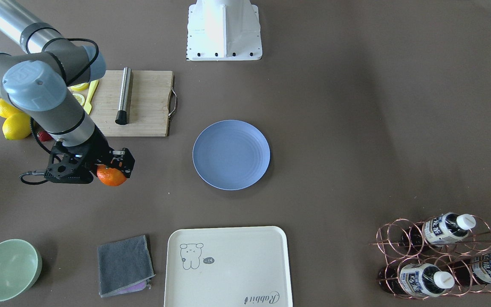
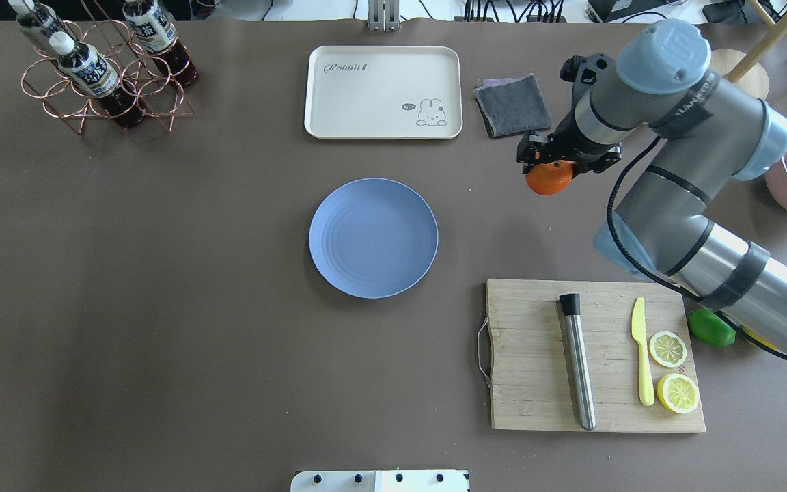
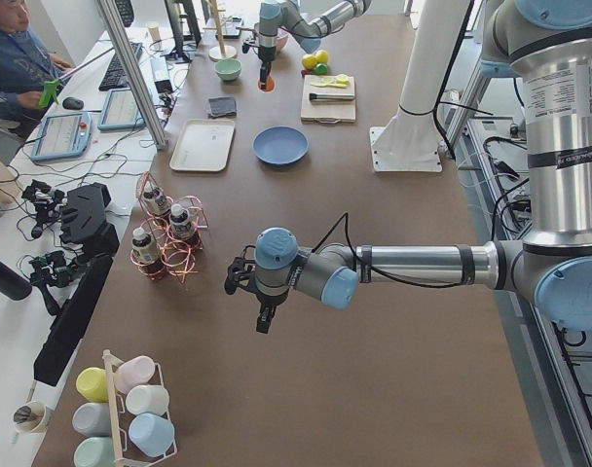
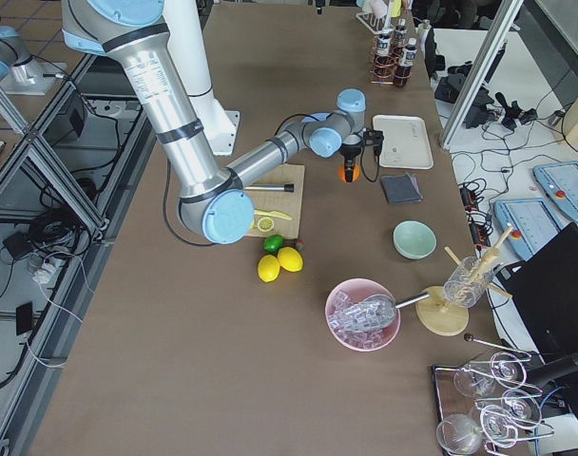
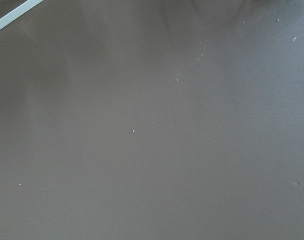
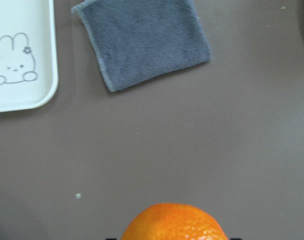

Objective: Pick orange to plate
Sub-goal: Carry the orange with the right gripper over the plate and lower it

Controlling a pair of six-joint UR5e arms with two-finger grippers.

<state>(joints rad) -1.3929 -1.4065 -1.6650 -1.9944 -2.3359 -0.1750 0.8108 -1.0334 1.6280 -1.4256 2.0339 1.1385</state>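
Gripping orange (image 1: 111,177) in right claw (image 1: 112,169) | plate (image 1: 231,154) well apart | left claw (image 3: 264,319): open or closed, cannot tell

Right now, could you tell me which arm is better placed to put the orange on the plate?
Right: the right gripper is shut on the orange, near the plate; the left gripper is far from both.

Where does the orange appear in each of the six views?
Exterior front-facing: orange left of centre, in the right gripper, above the grey cloth.
Overhead exterior: orange upper right, below the grey cloth.
Exterior left: orange top centre, right of the grey cloth.
Exterior right: orange upper centre, left of the grey cloth.
Left wrist-mounted: not in it.
Right wrist-mounted: orange bottom centre, below the grey cloth.
Shared landmark: the grey cloth.
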